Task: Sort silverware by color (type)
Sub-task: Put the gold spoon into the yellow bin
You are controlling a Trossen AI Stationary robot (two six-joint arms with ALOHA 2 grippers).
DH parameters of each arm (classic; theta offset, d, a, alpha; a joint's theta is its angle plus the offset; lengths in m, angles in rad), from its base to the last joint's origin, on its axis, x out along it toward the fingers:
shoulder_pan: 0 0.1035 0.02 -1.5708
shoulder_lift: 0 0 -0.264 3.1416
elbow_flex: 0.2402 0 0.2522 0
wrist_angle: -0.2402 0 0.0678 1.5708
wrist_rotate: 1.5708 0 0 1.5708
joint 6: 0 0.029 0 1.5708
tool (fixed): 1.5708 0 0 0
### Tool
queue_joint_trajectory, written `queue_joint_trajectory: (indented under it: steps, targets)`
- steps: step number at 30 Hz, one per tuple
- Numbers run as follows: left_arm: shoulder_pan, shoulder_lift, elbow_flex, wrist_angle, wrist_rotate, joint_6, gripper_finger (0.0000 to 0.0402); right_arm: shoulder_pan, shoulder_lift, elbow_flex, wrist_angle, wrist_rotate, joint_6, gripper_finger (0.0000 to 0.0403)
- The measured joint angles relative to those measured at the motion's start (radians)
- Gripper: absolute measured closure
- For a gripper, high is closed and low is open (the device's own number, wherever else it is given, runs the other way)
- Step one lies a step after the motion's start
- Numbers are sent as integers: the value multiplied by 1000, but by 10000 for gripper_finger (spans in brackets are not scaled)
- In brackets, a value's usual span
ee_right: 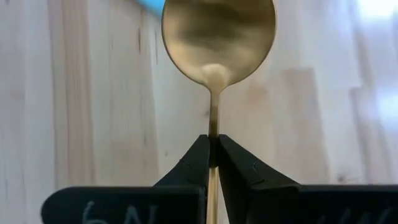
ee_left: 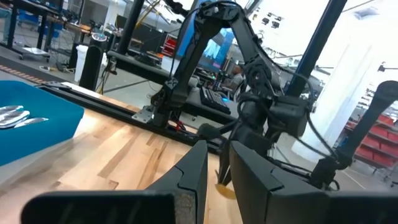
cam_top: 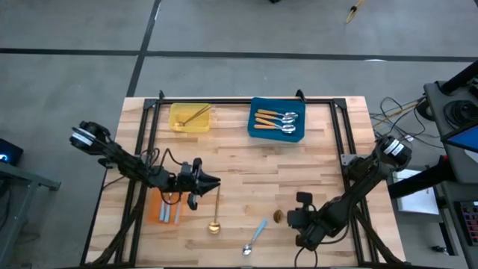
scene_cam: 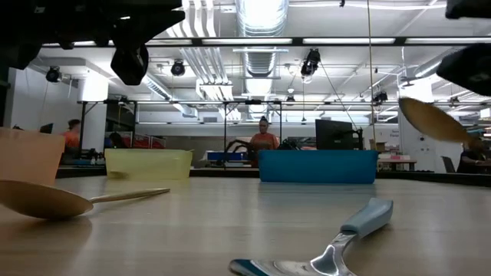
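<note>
— See the gold spoon (ee_right: 217, 37) in the right gripper (ee_right: 213, 163)? The fingers are pinched tight on its thin handle, bowl sticking out ahead, lifted clear of the table (cam_top: 246, 179) near the front right.

— So it's probably headed for the yellow tray (cam_top: 189, 118) at the back, where another gold one already lies.

— I'd guess so. The blue tray (cam_top: 277, 119) next to it has the orange-handled spoons, and the orange tray (cam_top: 169, 209) at front left has blue-handled ones.

— And the left gripper (cam_top: 215, 181)?

— It hangs over the handle of a second gold spoon (cam_top: 215, 217) lying on the table. Its fingers stand slightly apart; I see nothing between them.

— One blue-handled spoon (cam_top: 255, 237) is loose near the front edge too.
</note>
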Motion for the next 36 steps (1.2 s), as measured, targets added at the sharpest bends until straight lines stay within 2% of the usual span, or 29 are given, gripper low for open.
queue_joint_trajectory:
  steps: [14, 26, 29, 32, 36]
  targets:
    - [0, 36, 0, 55, -1, 8, 351, -37, -91, 2, 52, 172, -183, 391]
    - [1, 19, 0, 99, -4, 173, 351, -168, -96, 3, 254, 172, -478, 391]
    - [1, -5, 0, 108, -41, 238, 351, -208, -96, 13, 284, 171, -543, 391]
    - [2, -40, 0, 108, -120, 303, 351, -247, -96, 29, 304, 172, -597, 391]
    - [1, -88, 0, 107, -177, 383, 351, -294, -96, 37, 402, 174, -695, 391]
